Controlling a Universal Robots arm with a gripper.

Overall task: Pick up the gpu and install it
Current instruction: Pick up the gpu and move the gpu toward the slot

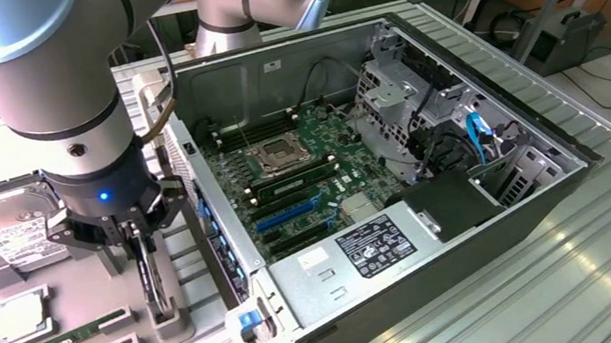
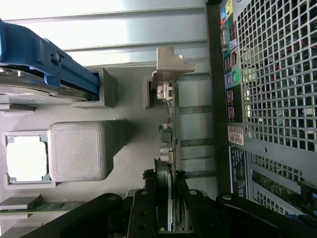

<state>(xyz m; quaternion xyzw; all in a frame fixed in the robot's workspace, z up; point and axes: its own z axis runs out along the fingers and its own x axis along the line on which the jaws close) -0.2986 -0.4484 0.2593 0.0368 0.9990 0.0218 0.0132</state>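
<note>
The gripper is closed narrowly on the gpu, which stands on edge in its gray tray slot beside the computer case. The wrist view reveals the card's metal bracket and the case's rear grille; the exterior view shows the arm pointing straight down, with 1 hard drive nearby.

arm: one, last segment upright, pointing straight down
gripper: lowered, fingers downward, closed against both faces of the gpu
</note>
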